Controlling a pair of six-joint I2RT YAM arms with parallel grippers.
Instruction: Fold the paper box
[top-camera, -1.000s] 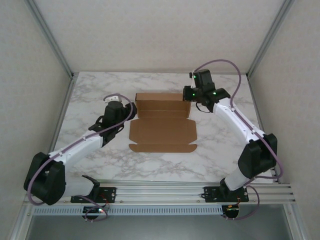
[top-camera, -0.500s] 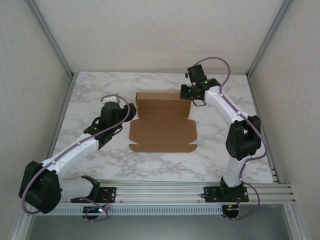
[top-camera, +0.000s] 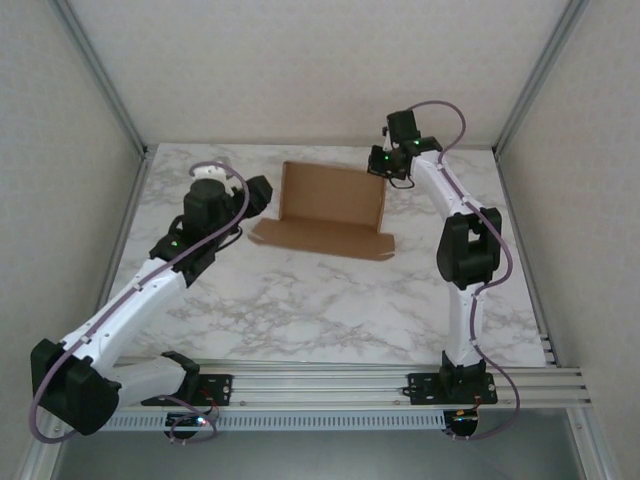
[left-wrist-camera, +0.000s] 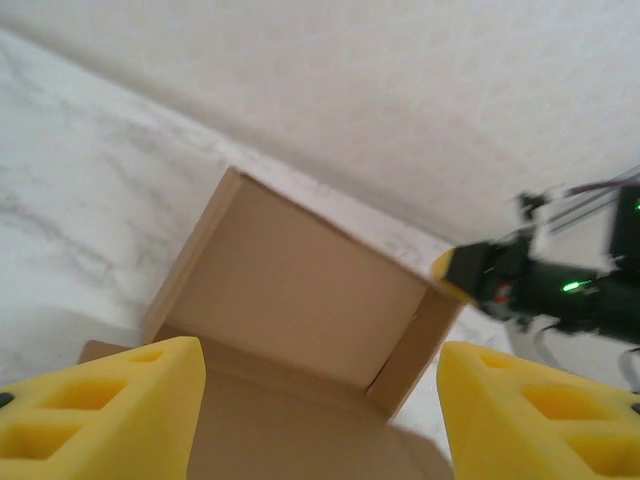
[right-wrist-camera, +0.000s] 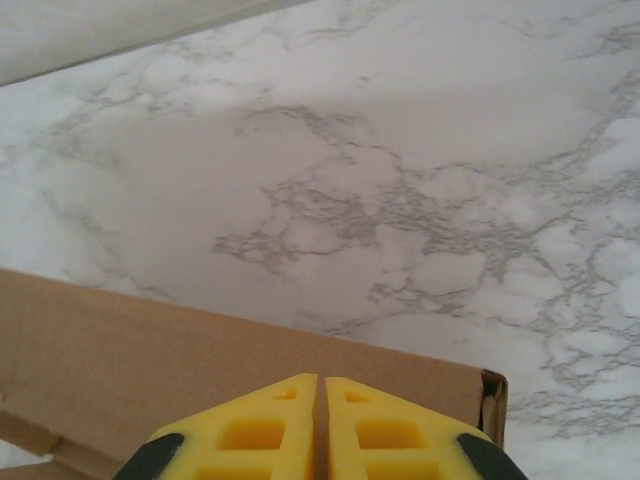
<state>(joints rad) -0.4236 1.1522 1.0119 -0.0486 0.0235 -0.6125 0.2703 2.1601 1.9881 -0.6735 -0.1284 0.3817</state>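
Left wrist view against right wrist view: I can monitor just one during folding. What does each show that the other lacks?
Left wrist: the inside of the paper box, back panel raised, framed by the open left end effector, with the right end effector at its far right corner. Right wrist: that end effector shut, close over one cardboard panel's edge. Both: the box and the marble table.

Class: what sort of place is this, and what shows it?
Likely a robot test cell: a left arm and right arm bolted to an aluminium rail, a marbled table inside white panels, one paper box.
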